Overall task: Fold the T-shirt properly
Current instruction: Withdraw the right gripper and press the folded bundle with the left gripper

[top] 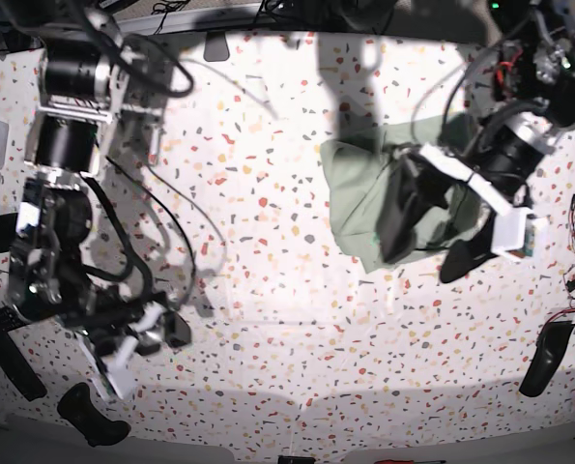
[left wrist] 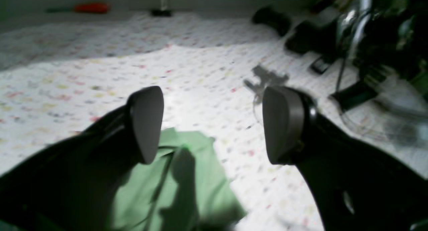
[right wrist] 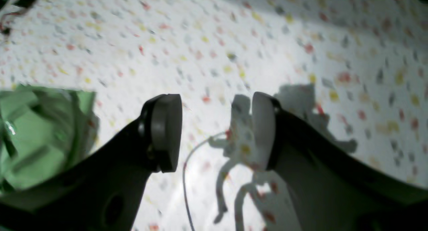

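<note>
The left gripper (left wrist: pixel 214 124) hung with jaws apart and empty over the bunched T-shirt (top: pixel 364 188) on the speckled bench (top: pixel 268 290), the right gripper (right wrist: pixel 217 132) likewise apart well off, so a grasp looked next, needing an edge.

base view overhead facing down, wrist views low, close, sharing the speckled table (top: pixel 268 290)

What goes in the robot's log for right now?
T-shirt: bunched on table | left claw: open above it | right claw: open, empty
</note>
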Robot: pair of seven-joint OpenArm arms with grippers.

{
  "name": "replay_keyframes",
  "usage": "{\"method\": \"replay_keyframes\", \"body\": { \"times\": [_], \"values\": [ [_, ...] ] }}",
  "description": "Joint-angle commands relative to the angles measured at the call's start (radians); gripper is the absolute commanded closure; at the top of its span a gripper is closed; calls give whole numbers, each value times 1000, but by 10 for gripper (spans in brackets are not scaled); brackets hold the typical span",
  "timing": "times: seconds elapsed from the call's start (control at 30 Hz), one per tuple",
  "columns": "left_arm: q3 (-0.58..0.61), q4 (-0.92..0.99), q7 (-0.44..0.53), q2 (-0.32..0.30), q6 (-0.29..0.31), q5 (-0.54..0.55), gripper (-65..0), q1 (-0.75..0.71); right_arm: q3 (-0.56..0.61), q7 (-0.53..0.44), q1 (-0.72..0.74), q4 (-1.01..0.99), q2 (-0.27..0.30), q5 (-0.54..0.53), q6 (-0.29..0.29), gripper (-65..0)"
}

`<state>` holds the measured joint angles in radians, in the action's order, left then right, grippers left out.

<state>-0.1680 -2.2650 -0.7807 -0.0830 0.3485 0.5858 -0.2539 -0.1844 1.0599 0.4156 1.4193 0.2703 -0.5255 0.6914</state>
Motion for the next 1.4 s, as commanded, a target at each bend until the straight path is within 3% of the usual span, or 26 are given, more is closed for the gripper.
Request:
{"method": "replay_keyframes", "body": {
  "times": [0.0,0.2,0.33,0.4,0.5,0.57,0.77,0.93,1.13,1.37],
  "values": [
    [8,13,37,17,0,6,-427,14,-16,-24,24,16,29,-41,7,-324],
    [197,257,53,99,-2,-116,-427,145,-62,-5,0,16,85,-97,7,-325],
    [346,341,57,130,-50,-242,-427,240,-65,4,-1,16,90,-111,7,-325],
    [416,343,72,136,-49,-361,-427,260,-65,3,-1,16,90,-111,7,-324],
    [501,347,93,134,-51,-631,-427,247,-65,3,-1,16,90,-111,7,-325],
    [523,356,94,127,-83,-751,-427,225,-65,3,-1,16,90,-111,7,-324],
    [522,452,156,9,-184,-761,-427,196,-65,3,-1,16,90,-114,7,-325],
    [522,494,69,-90,-316,-747,-427,187,-65,3,-1,16,90,-114,7,-324],
    [522,476,-16,-173,-319,-734,-427,185,-65,3,-1,16,90,-114,7,-324],
    [522,439,-40,-256,-323,-735,-427,155,-65,-3,-1,16,90,-114,7,-324]
  ]
}}
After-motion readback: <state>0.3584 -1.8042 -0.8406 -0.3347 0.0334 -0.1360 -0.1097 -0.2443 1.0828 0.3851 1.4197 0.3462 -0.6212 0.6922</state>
